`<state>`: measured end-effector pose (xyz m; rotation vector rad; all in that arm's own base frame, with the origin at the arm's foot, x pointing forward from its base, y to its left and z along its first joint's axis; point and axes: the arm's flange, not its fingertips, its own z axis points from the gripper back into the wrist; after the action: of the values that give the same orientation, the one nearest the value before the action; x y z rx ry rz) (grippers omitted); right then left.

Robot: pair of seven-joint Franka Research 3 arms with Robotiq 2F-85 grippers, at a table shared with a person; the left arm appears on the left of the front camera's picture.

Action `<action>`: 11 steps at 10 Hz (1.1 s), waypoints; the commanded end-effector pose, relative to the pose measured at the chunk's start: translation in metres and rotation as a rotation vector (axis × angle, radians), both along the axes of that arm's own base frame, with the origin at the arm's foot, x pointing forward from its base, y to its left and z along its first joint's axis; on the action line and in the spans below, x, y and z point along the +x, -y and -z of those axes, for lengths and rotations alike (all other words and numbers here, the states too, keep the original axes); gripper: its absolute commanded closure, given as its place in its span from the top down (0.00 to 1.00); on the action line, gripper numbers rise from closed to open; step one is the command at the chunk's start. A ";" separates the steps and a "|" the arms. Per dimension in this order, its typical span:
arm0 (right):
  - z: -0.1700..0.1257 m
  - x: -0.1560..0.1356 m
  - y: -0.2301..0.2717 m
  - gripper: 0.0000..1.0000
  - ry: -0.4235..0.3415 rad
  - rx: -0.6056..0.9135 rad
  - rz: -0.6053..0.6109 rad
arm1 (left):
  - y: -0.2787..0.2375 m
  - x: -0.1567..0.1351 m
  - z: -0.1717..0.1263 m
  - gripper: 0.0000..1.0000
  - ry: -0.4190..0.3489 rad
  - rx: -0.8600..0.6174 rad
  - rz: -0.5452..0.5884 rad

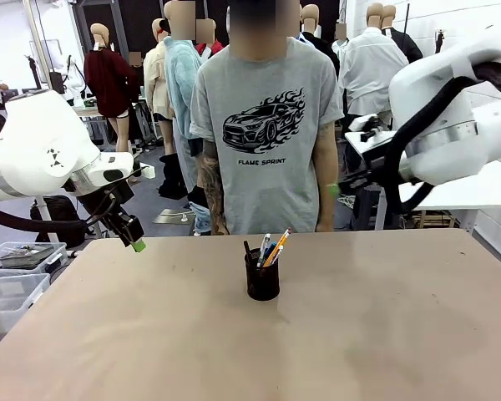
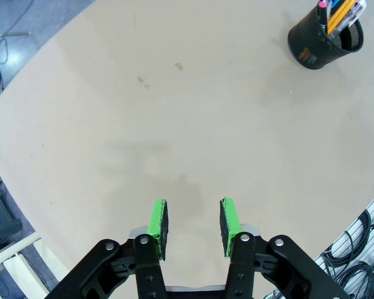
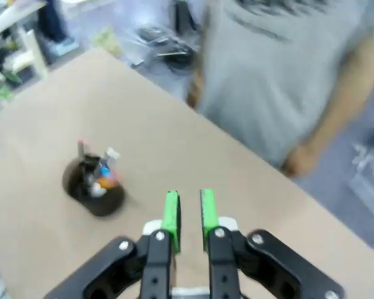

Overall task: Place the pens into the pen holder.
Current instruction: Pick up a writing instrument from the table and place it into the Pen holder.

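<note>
The black mesh pen holder (image 1: 262,282) stands upright near the middle of the table, with the pens (image 1: 272,247) sticking out of its top. My left gripper (image 1: 134,240) hangs above the table's left edge, well away from the holder. In the left wrist view it (image 2: 194,222) is open with nothing between its green pads (image 2: 159,221); the pen holder (image 2: 323,42) and the pens (image 2: 340,10) lie far off at the top right. My right gripper (image 1: 337,189) is raised high at the right. Its jaws (image 3: 189,212) are almost together and hold nothing, off to the side of the blurred pen holder (image 3: 92,190).
A person in a grey T-shirt (image 1: 267,125) stands at the far edge, arms hanging, one hand (image 3: 298,163) near the table. Clear plastic bins (image 1: 12,271) sit beside the table's left side. Cables (image 2: 361,249) lie on the floor past the table edge.
</note>
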<state>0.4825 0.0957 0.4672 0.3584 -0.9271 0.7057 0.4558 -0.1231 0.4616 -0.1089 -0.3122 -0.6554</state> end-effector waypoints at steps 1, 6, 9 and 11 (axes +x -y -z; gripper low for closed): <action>-0.032 0.001 0.016 0.58 -0.279 -0.033 0.185 | -0.003 0.001 0.000 0.46 0.008 0.003 0.024; -0.061 0.003 0.056 1.00 -0.586 -0.264 0.409 | -0.003 0.001 0.000 0.46 0.008 0.003 0.024; -0.058 0.000 0.054 1.00 -0.747 -0.357 0.410 | -0.003 0.001 0.000 0.46 0.008 0.003 0.024; -0.047 -0.007 0.041 1.00 -0.799 -0.435 0.395 | -0.003 0.001 0.000 0.46 0.008 0.003 0.024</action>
<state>0.4739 0.0540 0.5194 0.0800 -0.1058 0.3248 0.4559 -0.1230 0.4616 -0.1091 -0.3122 -0.6552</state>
